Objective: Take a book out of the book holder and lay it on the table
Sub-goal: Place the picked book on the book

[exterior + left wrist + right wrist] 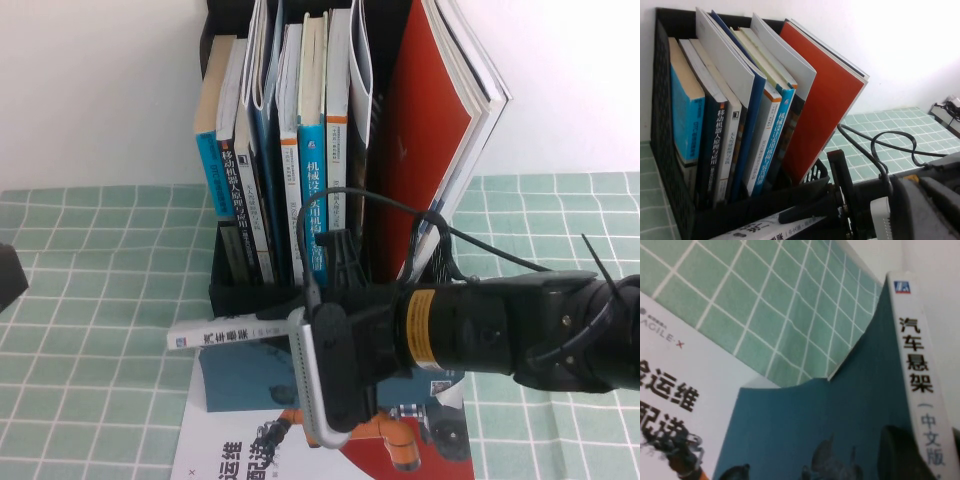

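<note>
My right gripper (305, 318) is shut on the book, just in front of the book holder's low front wall (250, 293). The book's white spine (228, 330) with black characters lies level and its grey-blue back (235, 385) hangs below, over the table (100, 250). In the right wrist view my right gripper (932, 457) pinches the spine (915, 350), one dark finger (897, 455) on the back cover (840, 415). The spine also shows in the left wrist view (765, 227). My left gripper (8, 275) is a dark shape at the table's left edge.
Several upright books and a leaning red magazine (430, 150) fill the holder (662, 125). A white-and-red brochure with an orange robot arm (235, 460) lies on the cloth under the held book. Black cables (470, 245) loop above my right arm.
</note>
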`<action>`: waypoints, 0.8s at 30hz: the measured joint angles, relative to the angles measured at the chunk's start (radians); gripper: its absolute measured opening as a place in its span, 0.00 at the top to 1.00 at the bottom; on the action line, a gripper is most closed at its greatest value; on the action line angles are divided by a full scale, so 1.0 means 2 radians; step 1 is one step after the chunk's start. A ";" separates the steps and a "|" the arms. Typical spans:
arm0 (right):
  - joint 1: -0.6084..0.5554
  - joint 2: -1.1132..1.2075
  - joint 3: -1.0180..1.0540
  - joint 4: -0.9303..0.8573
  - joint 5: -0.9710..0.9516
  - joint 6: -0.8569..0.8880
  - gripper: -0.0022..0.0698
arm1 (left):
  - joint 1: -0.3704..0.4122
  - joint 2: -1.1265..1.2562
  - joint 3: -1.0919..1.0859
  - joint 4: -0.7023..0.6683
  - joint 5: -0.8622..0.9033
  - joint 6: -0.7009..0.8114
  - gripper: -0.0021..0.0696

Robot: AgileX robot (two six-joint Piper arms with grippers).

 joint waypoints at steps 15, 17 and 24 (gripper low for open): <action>0.000 0.010 -0.028 0.062 0.030 -0.055 0.79 | 0.000 0.000 0.000 0.000 0.000 -0.002 0.97; 0.000 0.016 -0.028 0.044 0.030 -0.030 0.79 | 0.000 0.000 0.000 0.000 0.000 -0.002 0.97; 0.000 0.017 -0.029 -0.095 0.003 0.149 0.79 | 0.000 0.000 0.000 0.000 0.000 -0.002 0.97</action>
